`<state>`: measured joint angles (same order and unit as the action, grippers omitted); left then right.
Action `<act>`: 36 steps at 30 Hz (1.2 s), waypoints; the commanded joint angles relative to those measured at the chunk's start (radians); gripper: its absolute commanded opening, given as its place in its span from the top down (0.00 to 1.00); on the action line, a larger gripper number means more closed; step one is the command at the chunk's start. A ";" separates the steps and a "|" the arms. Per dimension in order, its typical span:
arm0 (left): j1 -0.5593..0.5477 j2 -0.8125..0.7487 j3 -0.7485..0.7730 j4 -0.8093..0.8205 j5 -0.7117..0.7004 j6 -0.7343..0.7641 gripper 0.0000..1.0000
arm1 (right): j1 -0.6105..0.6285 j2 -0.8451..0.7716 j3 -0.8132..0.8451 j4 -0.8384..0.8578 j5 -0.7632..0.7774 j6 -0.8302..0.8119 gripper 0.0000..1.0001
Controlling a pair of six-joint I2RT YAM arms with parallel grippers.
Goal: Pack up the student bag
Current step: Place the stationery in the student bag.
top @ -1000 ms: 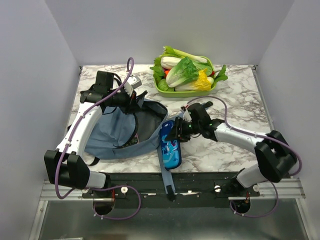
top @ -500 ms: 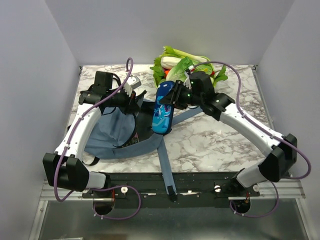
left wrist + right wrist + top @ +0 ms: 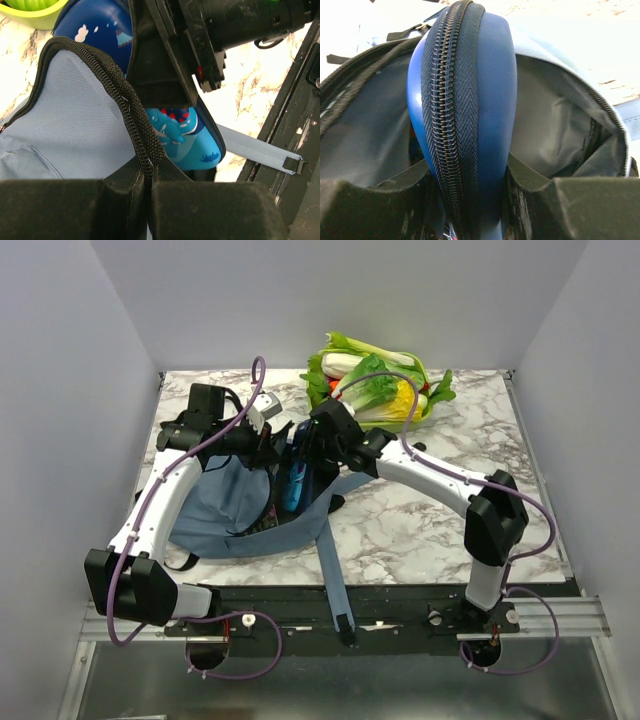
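- The soft grey-blue fabric backpack lies on the white-and-grey marble table, towards the left edge and close to the near edge, with its zipped mouth gaping towards the middle.
- My left gripper is pinched tight on the black zipper rim of that mouth, at its far side, and holds the rim up.
- My right gripper is clamped on the small blue cartoon-print pencil case, one finger on each flat side.
- The pencil case stands on edge, zipper seam facing my right wrist camera, with the backpack's grey lining on both sides of it.
- One long flat blue strap runs from the backpack over the near edge.
- A lime-green plastic tray of leafy vegetables sits at the far edge, apart from the backpack.
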<state>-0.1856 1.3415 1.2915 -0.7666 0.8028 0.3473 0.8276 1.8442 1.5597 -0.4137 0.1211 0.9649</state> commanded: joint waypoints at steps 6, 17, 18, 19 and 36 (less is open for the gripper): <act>-0.011 -0.036 -0.003 0.032 0.056 -0.002 0.90 | 0.044 0.153 0.144 -0.190 -0.027 -0.063 0.51; -0.011 -0.044 0.002 0.023 0.055 0.001 0.89 | 0.005 0.160 0.273 -0.389 -0.074 -0.219 0.21; -0.011 -0.044 0.000 0.023 0.055 0.004 0.89 | -0.002 0.141 0.267 -0.389 -0.067 -0.245 0.20; -0.011 -0.044 0.002 0.020 0.050 0.009 0.89 | -0.005 0.121 0.258 -0.386 -0.046 -0.255 0.20; -0.011 -0.018 0.061 -0.029 0.108 -0.002 0.65 | -0.002 -0.115 -0.178 -0.174 -0.017 -0.344 0.83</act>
<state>-0.1856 1.3304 1.2850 -0.7639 0.8196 0.3378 0.8059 1.7012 1.4040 -0.6064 0.0917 0.6559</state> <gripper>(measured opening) 0.248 0.193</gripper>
